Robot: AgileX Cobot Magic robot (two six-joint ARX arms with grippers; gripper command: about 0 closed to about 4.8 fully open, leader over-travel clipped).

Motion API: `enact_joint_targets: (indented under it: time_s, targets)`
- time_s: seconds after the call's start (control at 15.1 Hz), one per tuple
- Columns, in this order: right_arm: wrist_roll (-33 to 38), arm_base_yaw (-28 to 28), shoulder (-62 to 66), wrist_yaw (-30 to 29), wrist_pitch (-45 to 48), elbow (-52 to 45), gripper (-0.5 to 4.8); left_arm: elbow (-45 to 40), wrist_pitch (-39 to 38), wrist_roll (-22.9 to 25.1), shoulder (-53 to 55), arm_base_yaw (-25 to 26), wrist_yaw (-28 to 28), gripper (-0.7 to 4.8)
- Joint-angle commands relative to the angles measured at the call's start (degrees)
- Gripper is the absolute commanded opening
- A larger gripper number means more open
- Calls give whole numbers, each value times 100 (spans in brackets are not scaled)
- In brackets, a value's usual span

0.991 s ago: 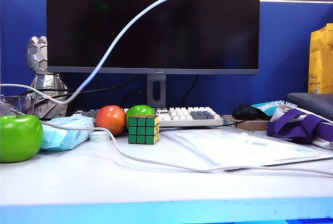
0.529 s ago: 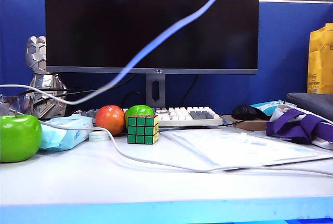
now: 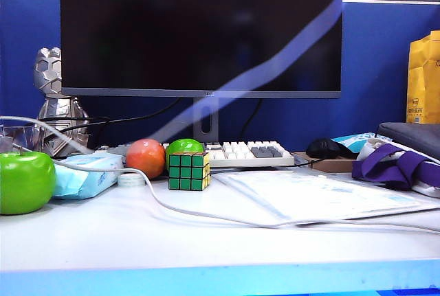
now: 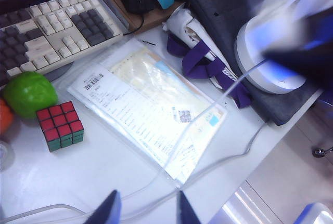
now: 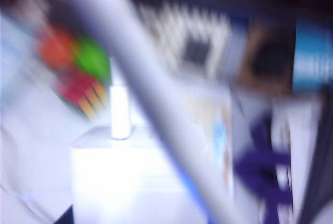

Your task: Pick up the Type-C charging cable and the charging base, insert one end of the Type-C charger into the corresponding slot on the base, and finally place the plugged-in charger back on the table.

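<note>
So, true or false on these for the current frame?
1. The Rubik's cube stands on the white table. True.
2. The black computer mouse lies left of the white keyboard. False: in the exterior view the mouse is right of the keyboard.
3. The white Type-C charging cable is plugged into the white plastic charging base. True as far as the blur allows. The base sits in the right gripper.
4. The left gripper clamps the cube. False: the left gripper hangs open above the table, apart from the cube.
</note>
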Motion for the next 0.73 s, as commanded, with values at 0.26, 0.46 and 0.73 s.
enact_joint_targets:
  time_s: [0.26,0.46,0.73]
  targets:
    - [109,7,1930,-1165,98,20,-4,15,101,17,-22,-4,31,147]
    - [212,7,2583,-1628,544,20,-4,15,87,17,-22,-4,31,147]
    - [485,446,3123,-2533,1038,20,-4,15,87,15,-20,-4,31,147]
